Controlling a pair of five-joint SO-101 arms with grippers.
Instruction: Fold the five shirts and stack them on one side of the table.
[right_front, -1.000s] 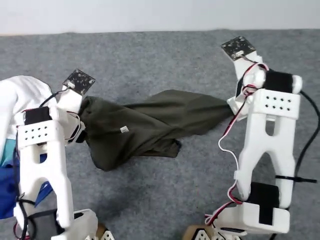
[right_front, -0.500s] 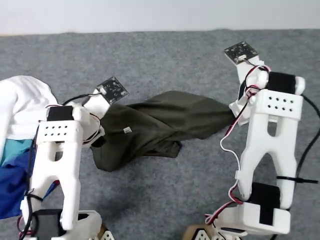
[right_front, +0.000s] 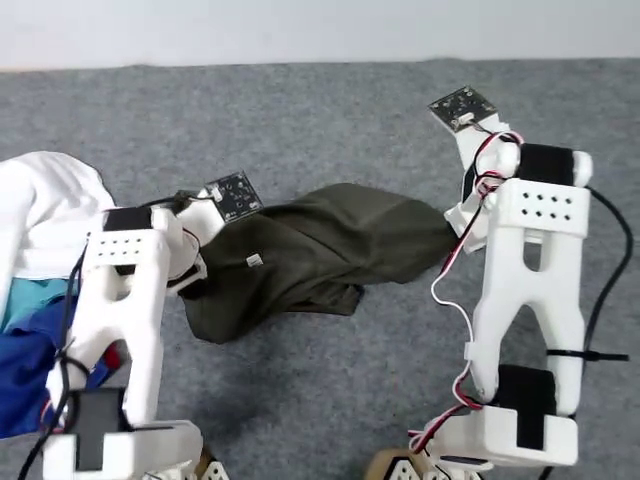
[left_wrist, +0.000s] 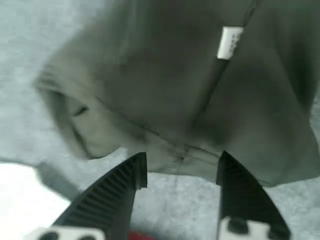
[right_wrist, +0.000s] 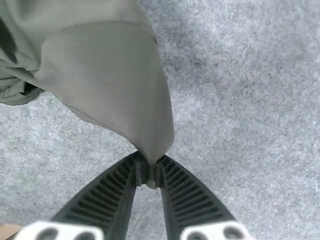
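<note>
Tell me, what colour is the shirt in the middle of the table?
The shirt is dark olive green, seen best in the high view.

One olive shirt, one white garment, one blue garment, two arms: left arm, right arm.

An olive shirt lies bunched in a long heap across the middle of the grey surface. A small white label shows on its left half. The left arm stands over the shirt's left end and covers it. The right arm meets the shirt's narrow right tip, which runs in under the arm's wrist. At the left edge of the surface sits a pile: a white shirt toward the far edge, then a teal shirt and a blue shirt toward the near edge, beside the left arm.
</note>
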